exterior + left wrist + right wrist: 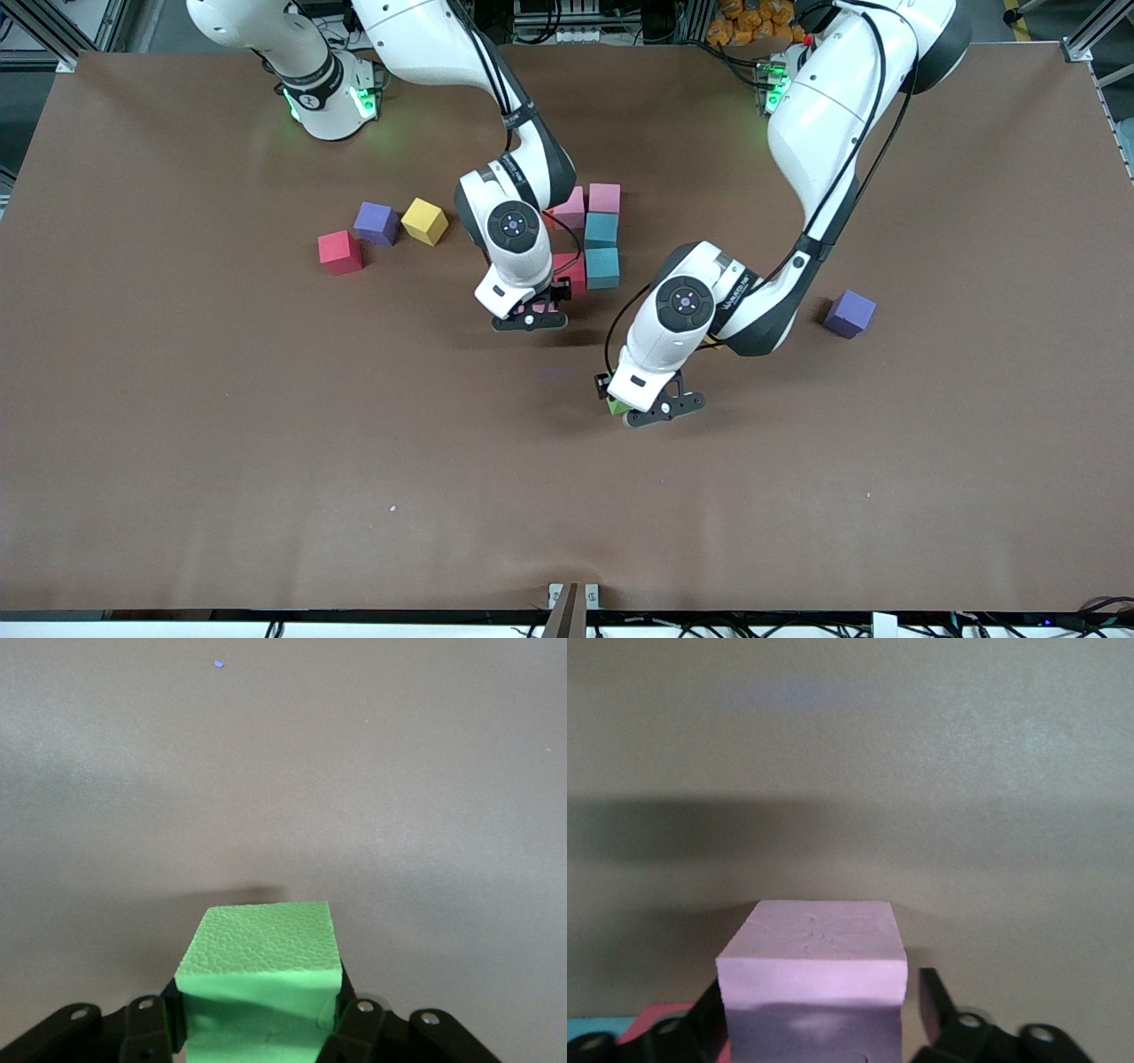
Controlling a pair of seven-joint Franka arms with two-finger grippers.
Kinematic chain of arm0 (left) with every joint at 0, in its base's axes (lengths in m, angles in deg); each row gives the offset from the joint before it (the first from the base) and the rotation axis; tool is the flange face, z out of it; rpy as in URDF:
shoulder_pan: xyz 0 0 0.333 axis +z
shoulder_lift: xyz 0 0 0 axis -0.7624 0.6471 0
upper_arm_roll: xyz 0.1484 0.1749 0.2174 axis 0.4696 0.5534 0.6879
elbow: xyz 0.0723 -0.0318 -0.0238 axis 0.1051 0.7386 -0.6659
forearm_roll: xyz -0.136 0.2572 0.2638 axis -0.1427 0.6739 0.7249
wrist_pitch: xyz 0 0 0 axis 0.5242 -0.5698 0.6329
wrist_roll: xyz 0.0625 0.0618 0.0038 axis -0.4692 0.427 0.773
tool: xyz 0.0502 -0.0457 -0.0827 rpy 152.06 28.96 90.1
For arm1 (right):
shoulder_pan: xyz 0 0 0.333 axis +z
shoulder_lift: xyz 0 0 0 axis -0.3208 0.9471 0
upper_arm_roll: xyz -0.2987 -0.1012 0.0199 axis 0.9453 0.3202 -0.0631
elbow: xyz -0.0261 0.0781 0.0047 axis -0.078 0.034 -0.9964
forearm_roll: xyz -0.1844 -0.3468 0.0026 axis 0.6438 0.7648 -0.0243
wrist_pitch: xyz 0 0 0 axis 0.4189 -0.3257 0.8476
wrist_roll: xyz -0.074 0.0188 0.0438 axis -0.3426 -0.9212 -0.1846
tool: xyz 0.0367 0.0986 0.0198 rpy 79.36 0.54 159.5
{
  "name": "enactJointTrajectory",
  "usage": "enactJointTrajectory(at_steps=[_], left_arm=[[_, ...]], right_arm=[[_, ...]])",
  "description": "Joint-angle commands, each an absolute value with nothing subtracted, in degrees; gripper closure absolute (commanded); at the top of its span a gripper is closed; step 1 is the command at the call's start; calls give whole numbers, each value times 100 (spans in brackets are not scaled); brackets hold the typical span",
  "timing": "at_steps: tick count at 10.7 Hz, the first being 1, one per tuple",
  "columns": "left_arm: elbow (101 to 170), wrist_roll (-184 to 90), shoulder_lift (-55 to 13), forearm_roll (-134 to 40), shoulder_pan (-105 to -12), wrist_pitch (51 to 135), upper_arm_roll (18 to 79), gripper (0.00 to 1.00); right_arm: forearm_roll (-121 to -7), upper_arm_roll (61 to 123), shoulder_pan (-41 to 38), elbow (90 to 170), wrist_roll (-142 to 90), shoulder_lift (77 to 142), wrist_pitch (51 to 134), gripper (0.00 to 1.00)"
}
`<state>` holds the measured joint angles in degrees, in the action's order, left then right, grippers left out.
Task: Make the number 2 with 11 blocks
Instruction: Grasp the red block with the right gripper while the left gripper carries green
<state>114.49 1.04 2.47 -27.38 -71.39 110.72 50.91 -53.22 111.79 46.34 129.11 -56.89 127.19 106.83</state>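
Block colours on brown table [177, 425]

Matte foam cubes: green [261, 979], three pink [813, 970], two teal [601, 230], yellow [424, 221], red [340, 252], two purple [376, 222]. Arms white, fingers black.

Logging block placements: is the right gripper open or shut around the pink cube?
Open: in the right wrist view a gap separates one finger from the pink cube.

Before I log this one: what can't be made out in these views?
- Front view: the right arm's wrist hides the pink block at the right gripper.
- Front view: the left gripper covers most of the green block.
- The orange blocks: the front view shows only a sliver of one.
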Motion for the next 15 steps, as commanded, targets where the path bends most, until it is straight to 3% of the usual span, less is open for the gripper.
enactJointTrajectory(at_steps=[1, 6, 15], left_arm=[[11307, 309, 312, -2708, -7183, 11121, 5065, 46], [11237, 484, 321, -3164, -7463, 11568, 5048, 46], [11035, 450, 611, -3341, -7956, 11842, 5048, 46]], right_arm=[[-5283, 11334, 4721, 13030, -6084, 12191, 10394, 0], [-5257, 11949, 4720, 13214, -5691, 11645, 9506, 0], [-5248, 13434, 4782, 15233, -2397, 10977, 9584, 0]])
